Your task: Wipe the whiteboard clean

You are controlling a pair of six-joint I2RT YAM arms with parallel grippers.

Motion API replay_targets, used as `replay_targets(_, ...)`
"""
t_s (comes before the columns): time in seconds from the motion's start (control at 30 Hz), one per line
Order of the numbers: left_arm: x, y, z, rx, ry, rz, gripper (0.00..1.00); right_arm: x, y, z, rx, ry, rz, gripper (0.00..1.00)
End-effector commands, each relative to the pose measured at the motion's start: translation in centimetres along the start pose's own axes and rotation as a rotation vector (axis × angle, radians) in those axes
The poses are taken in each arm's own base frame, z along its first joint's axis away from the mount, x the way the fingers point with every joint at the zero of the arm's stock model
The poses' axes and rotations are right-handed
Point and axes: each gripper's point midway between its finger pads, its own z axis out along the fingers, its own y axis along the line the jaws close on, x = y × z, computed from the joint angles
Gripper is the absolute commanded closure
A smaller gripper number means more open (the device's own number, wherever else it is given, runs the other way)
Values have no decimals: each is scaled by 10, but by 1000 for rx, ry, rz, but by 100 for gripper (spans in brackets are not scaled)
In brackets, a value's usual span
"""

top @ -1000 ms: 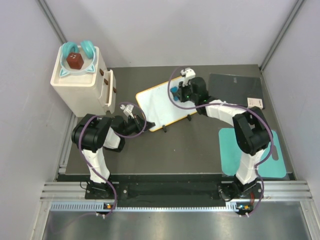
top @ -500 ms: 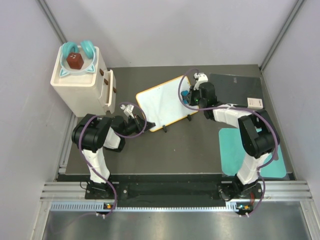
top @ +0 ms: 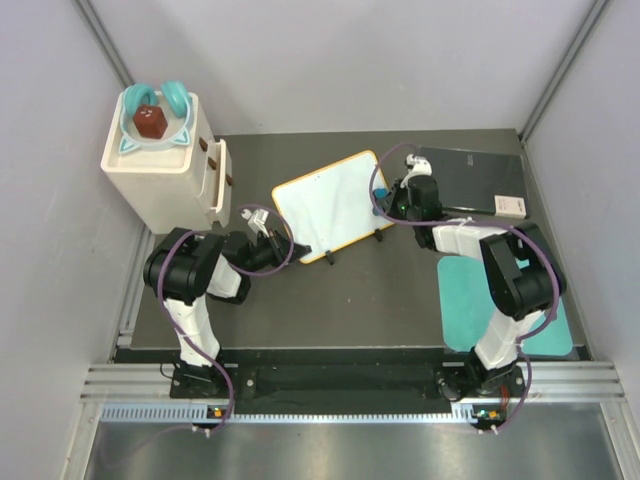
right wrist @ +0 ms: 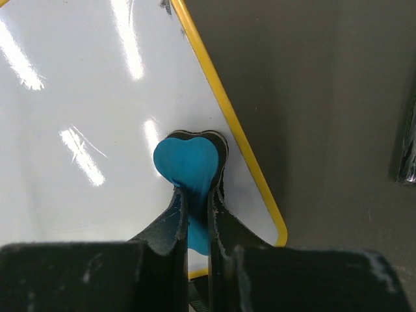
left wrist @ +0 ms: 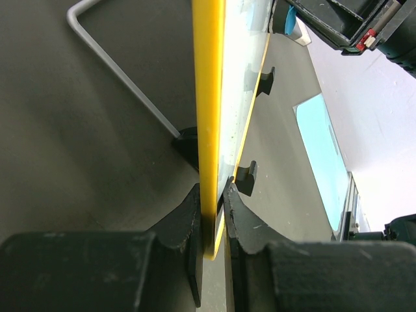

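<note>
Pale grey walls [top: 330, 60] enclose a dark table [top: 380, 290]. At its left stands a white drawer unit [top: 160, 185]. The left gripper [left wrist: 211, 201] clamps the yellow edge of the whiteboard [top: 325, 205], which sits mid-table. The right gripper [right wrist: 196, 195], jaws pinched on a blue eraser [right wrist: 185, 159], holds it against the board's right edge. A teal mat [top: 460, 300] lies at the right.
</note>
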Motion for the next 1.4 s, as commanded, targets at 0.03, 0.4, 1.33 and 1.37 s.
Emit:
replay_targets(0.03,47,37,-16,-158,127,-80,100,35,-48,1,150,79,-38,100)
replay_targets(0.4,52,37,-13,-169,150,-62,100,-8,-2,3,-37,0,-7,100)
replay_targets(1.33,54,36,-12,-169,162,-33,100,-99,37,47,-134,-110,-176,100)
replay_targets(1.37,55,35,-12,-169,165,-31,100,-100,42,48,-154,-101,-178,100)
